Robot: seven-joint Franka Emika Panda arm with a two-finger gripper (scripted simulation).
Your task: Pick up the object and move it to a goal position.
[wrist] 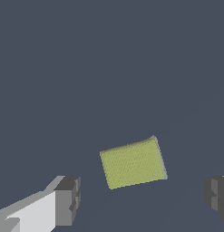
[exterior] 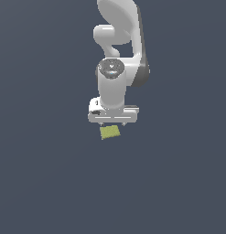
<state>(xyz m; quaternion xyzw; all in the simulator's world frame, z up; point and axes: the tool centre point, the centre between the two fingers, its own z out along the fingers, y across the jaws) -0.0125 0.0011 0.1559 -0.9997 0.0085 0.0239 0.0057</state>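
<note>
— What's the big thing doing, then?

— The white arm (exterior: pixel 118 50) is bent over from the top of the exterior view, wrist pointing straight down at the dark grey floor (exterior: pixel 41 183). Nothing else on that floor that I can make out (no marker for the goal either, as far as I can see).

— And its claw?

— The gripper (exterior: pixel 113 123) hangs just above the block, jaws spread wide. In the wrist view you get one dark finger pad (wrist: pixel 68 199) on one side and the other pad (wrist: pixel 216 197) far across, with open space between them. It grips nothing.

— Where's the block?

— The little yellow-green block (exterior: pixel 110 132) lies flat on the floor, right under the gripper, poking out toward the bottom of the exterior view. From the wrist view the block (wrist: pixel 133 163) sits between the two pads but a bit beyond the line joining them, and turned slightly askew to them. Apart from both pads.

— So which step is this?

— The approach, I'd say; the pick hasn't happened. Lifting and carrying are all to come.

— What's needed next?

— By my reckoning, nudge forward so the block is centred between the pads, perhaps twist the wrist a touch to square up with its edges, go down, then close. It's flat (thin to catch), so the fingers will need to get low.
</note>
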